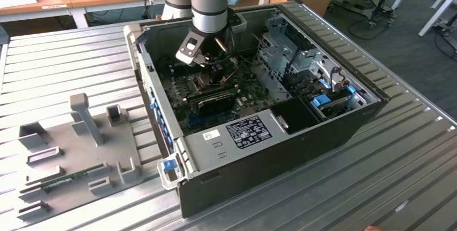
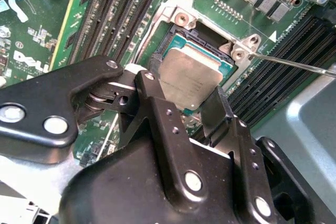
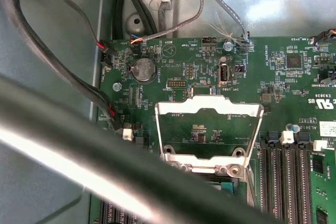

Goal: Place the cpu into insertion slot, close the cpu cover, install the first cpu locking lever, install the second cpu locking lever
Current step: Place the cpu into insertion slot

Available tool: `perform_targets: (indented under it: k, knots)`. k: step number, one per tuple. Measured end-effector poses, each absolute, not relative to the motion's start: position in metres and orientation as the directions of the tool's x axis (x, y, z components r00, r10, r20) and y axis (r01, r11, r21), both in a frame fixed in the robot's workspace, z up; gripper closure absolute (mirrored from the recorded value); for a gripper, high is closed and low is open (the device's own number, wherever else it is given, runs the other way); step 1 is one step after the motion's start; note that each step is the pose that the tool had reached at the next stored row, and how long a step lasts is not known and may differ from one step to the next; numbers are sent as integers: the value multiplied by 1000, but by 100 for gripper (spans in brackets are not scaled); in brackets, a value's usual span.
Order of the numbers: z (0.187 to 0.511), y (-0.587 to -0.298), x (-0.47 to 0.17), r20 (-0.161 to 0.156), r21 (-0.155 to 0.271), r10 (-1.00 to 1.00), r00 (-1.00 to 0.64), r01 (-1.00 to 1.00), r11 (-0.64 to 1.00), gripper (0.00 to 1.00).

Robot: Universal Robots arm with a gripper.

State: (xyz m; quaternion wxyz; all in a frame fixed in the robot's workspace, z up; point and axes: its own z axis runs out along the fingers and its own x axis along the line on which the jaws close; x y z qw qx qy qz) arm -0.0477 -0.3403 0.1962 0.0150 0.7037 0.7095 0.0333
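Observation:
In the second wrist view my gripper (image 2: 184, 90) is shut on the cpu (image 2: 191, 74), a pale silver-tan square chip held by its edges between the black fingers (image 2: 157, 103). The chip sits slightly tilted right over the insertion slot (image 2: 176, 40), a dark socket in a silver frame on the green board; I cannot tell whether it touches. In the first wrist view the cpu cover (image 3: 210, 106), a silver frame plate with a square window, stands swung open. In the exterior view the gripper (image 1: 213, 66) reaches down into the open computer case (image 1: 343, 129).
A thin locking lever wire (image 2: 294, 64) sticks out beside the socket. Long black memory slots (image 2: 121, 9) flank it. Cables (image 3: 63, 72) run along the case wall. A grey drive cage (image 1: 286, 54) stands to the exterior view's right. A grey fixture plate (image 1: 71, 151) lies outside the case.

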Motion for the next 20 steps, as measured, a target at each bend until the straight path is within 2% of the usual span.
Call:
perform_targets:
  k: [20]
  knots:
    - [193,-340,-49,25,68,1000,-9,998,7,46]
